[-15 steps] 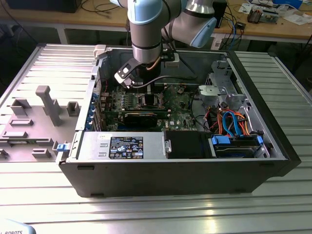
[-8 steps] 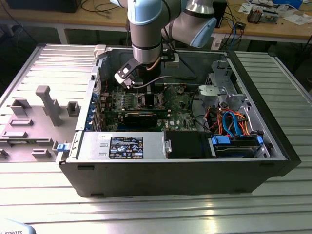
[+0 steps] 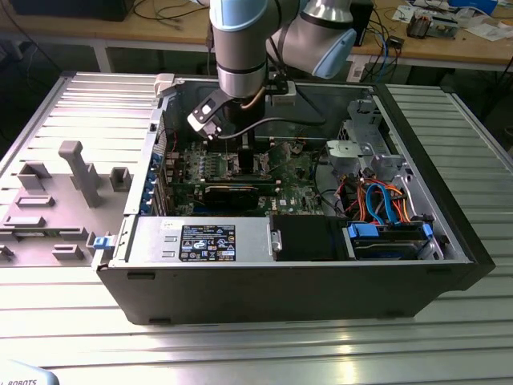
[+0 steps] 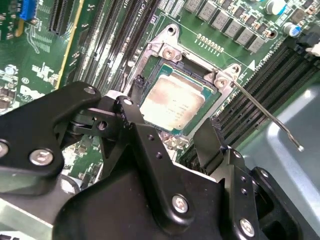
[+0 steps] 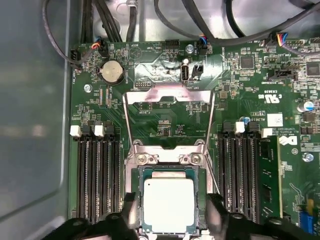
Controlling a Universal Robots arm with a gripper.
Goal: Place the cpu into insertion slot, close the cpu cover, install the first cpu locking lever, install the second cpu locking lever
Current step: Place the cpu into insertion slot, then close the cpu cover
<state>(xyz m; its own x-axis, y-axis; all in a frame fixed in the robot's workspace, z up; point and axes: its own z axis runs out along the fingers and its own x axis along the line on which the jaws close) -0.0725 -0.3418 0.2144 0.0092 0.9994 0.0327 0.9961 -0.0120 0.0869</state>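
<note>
The cpu (image 5: pixel 169 202) (image 4: pixel 172 105), a silvery square chip, lies flat in the insertion slot (image 5: pixel 170 171) on the green motherboard. My gripper (image 5: pixel 172 212) (image 4: pixel 167 117) hangs open just above it, one black finger (image 5: pixel 129 212) on each side and neither touching the chip. The cpu cover (image 5: pixel 170 94), a grey plate with a square window, stands flipped back on its hinge behind the slot. A thin locking lever (image 4: pixel 265 112) sticks out unlatched from the socket corner. In the exterior view the gripper (image 3: pixel 248 148) reaches down into the open computer case (image 3: pixel 449 241).
Long black memory slots (image 5: pixel 97 175) (image 5: pixel 240 170) flank the socket on both sides. A black graphics card (image 3: pixel 232 192) lies in front of it, then the power supply (image 3: pixel 200 241). Drive bays with blue and orange cables (image 3: pixel 385 208) fill the exterior view's right. A grey fixture tray (image 3: pixel 56 200) sits outside.
</note>
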